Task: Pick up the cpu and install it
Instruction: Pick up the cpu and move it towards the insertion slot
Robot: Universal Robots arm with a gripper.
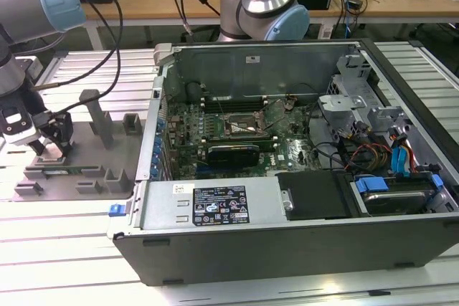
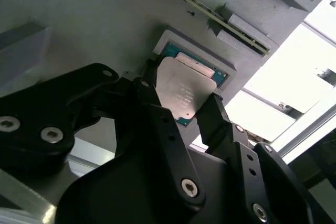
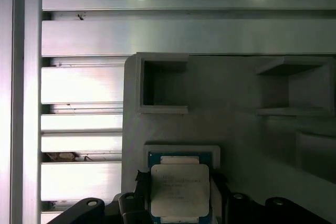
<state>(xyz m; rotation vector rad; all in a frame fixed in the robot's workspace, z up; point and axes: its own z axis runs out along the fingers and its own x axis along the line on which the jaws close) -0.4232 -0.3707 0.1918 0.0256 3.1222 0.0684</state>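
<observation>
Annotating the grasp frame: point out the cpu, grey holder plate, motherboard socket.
cpu [image 3: 180,190]: first wrist view, silver top.
grey holder plate [image 3: 226,93]: first wrist view, bare face.
motherboard socket [image 1: 240,127]: exterior view, centre.

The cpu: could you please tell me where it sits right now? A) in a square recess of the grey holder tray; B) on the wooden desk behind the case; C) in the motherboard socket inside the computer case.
A: in the first wrist view the cpu lies in a recess of the grey holder tray.
</observation>
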